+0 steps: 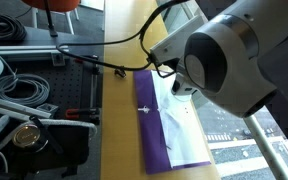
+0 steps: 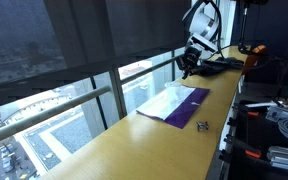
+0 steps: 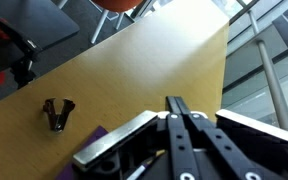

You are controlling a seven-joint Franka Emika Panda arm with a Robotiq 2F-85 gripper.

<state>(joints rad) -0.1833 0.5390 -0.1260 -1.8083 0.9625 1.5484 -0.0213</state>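
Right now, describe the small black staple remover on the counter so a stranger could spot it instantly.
Find the long wooden counter beside the window, then the purple mat carrying white sheets. Just off the mat's edge, on bare wood away from the glass, lies the staple remover: the only small, dark thing there.

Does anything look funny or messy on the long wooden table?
A bunched-up dark cloth, and some small things. A little black staple remover lies loose on the table, just beside the purple sheet. The white paper on that sheet looks slightly rumpled. Nothing looks spilled or broken.
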